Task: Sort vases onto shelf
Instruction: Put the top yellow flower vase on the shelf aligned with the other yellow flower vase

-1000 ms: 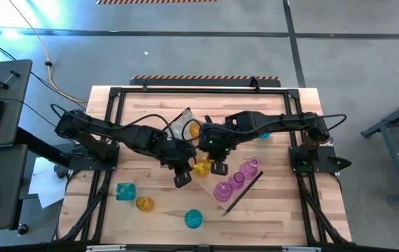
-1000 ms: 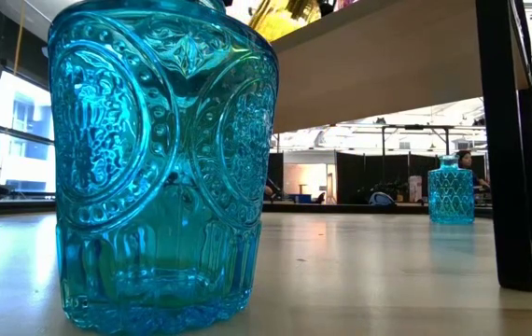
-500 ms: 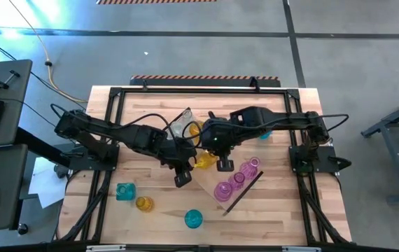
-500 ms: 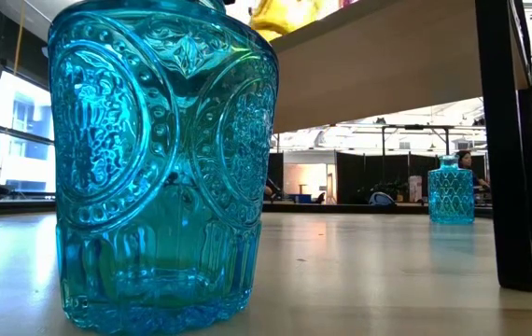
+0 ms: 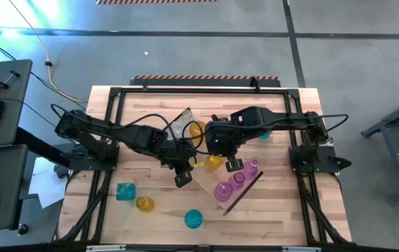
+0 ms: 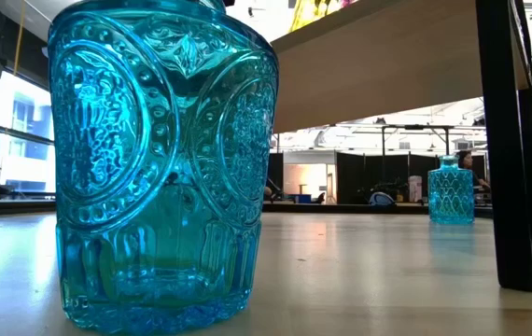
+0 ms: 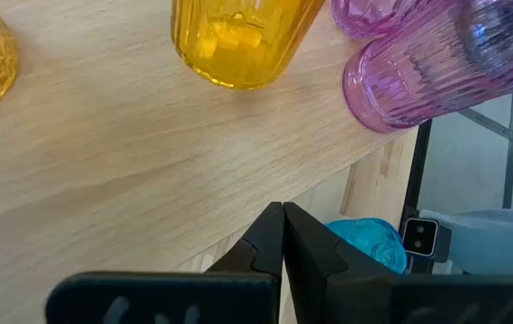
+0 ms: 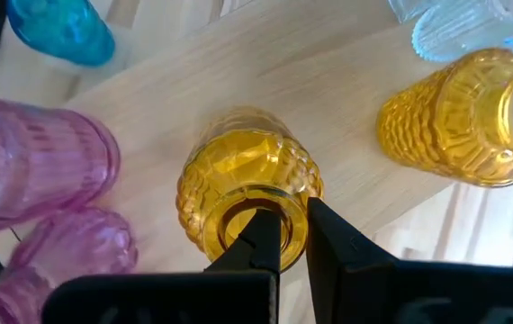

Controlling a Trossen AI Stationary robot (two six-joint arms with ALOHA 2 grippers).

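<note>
My right gripper [image 5: 233, 165] [image 8: 283, 229] is shut on an amber yellow vase [image 5: 213, 161] [image 8: 247, 180] over the shelf [image 8: 346, 117], a light-wood board lying slantwise on the table. Three pink vases [image 5: 238, 178] [image 8: 40, 171] stand on the board beside it, with a second yellow vase [image 8: 454, 117] and clear ones [image 5: 178, 128] farther along. My left gripper [image 5: 182, 180] [image 7: 282, 211] is shut on nothing above the shelf's edge [image 7: 148, 153]. On the tabletop stand teal vases [image 5: 124, 190] [image 5: 193, 219] [image 5: 262, 134] and a yellow one [image 5: 143, 204]. My right gripper holds the yellow vase by the rim of its mouth [image 8: 294, 209], one finger [image 8: 258, 236] inside the neck and the other [image 8: 333, 238] outside. The fingers come from above, pointing steeply down. The vase hangs roughly upright below them; whether its base touches the shelf, I cannot tell.
In the low view a large teal vase [image 6: 154, 168] stands close by and a small one [image 6: 451, 191] far off; the shelf's underside [image 6: 387, 56] and dark end piece [image 6: 509, 140] rise at the right. A black frame [image 5: 199, 91] rims the table.
My right gripper has gone toward the table's right edge with the yellow vase, rolling at the wrist. The vase has travelled along the shelf toward the pink vases.
</note>
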